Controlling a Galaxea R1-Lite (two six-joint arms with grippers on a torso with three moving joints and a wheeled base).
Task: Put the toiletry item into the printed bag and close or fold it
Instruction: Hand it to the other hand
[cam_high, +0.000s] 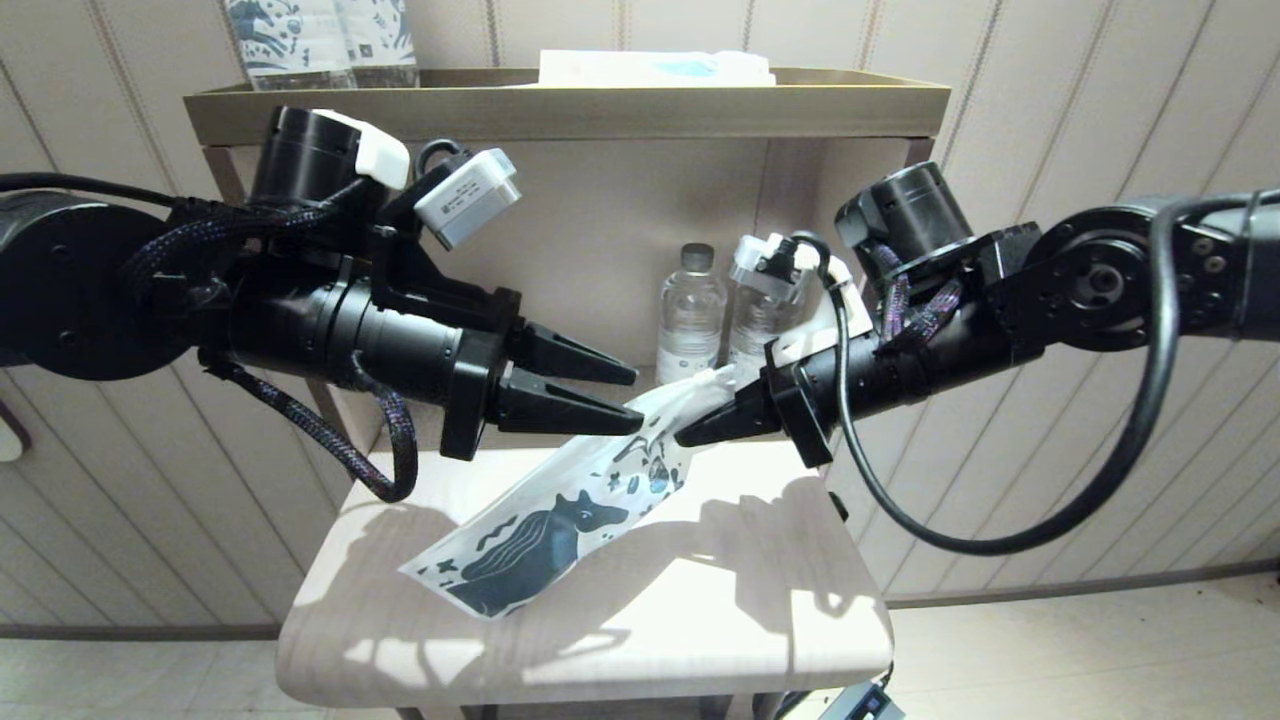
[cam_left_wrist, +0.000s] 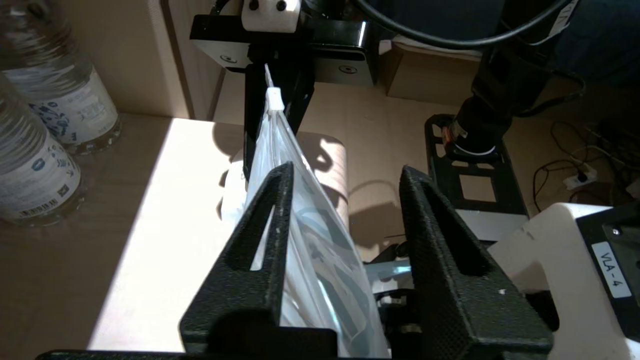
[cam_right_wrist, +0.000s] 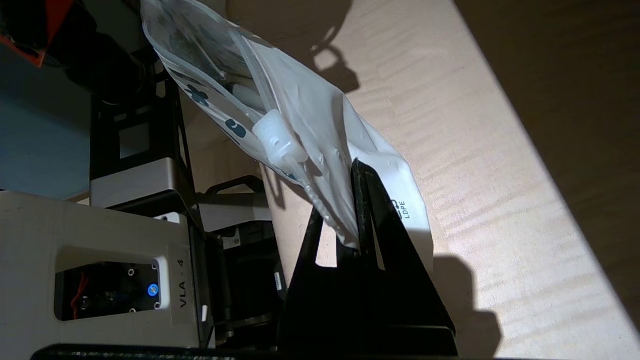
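Panelled walls in pale beige are seen behind a low wooden shelf unit (cam_high: 560, 112), and beneath its top board a light wooden table (cam_high: 720, 620) carries the work in a patch of strong light. Two clear water bottles (cam_high: 690, 318) stand at the back of the table, close behind the action.

Both arms are brought in over the table from either side. The printed bag (cam_high: 560, 525), a white pouch with a dark blue horse, is held slanting, its lower corner resting on the table and its mouth end raised between the two claws. The right claw (cam_high: 692, 434) is clamped on the upper corner of the bag, its fingers pressed together on the film. The left claw (cam_high: 632, 400) is set across the bag's top edge with its fingers (cam_left_wrist: 272, 210) apart, one lying against the film and the other standing clear; nothing is gripped by it yet.

A small white slider (cam_right_wrist: 277, 137) is seen on the bag's sealing strip. The toiletry item cannot be made out with certainty; a pale slim shape shows dimly through the film in the right wrist view, so it is judged to be inside already.

The step in hand is judged to be the closing. It is done well if the right claw's hold is kept firm as an anchor, the strip is kept taut, and the left claw is closed squarely on the seal before being drawn along it, so that the film is not creased or torn.
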